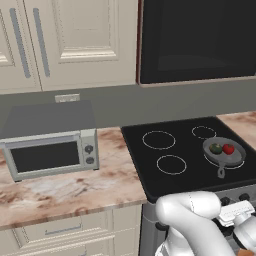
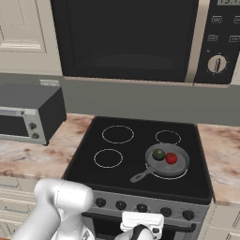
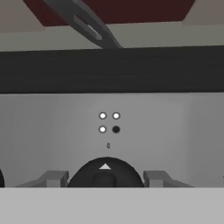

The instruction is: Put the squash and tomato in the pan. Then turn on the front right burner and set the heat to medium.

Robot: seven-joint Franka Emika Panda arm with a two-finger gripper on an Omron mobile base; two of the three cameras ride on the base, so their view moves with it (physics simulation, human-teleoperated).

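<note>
Squash (image 2: 159, 154) and tomato (image 2: 171, 158) are both sitting in the pan (image 2: 180, 169), side by side and touching or nearly so, squash on the tomato's left. Pan is resting on the front right burner ring of the stove (image 2: 140, 140), near its front right corner, handle pointing toward the front edge. So the loading part looks done imo; remaining work is the burner setting.

Gripper (image 3: 105, 177) is working low at the stove's front panel, below the front edge. In the hand view its fingers (image 3: 54, 178) are sitting on either side of a round black knob (image 3: 105, 173), clenched on it, w/ the white pointer mark at the knob's top. Four-dot legend (image 3: 109, 122) above the knob is showing the lower right dot dark, so this should be the front right burner's ctrl, i.e. the right one to be grasping. Pan handle (image 3: 85, 24) is showing overhead in that view, which fits the hand sitting under the pan's side of the cooktop.

Fingers straddling the knob square-on makes sense: wrist rotation will be transferring straight into the dial. Next move is prob a partial turn to the mid setting. Risk: overshooting to high, or pads slipping on the smooth dial.
</note>
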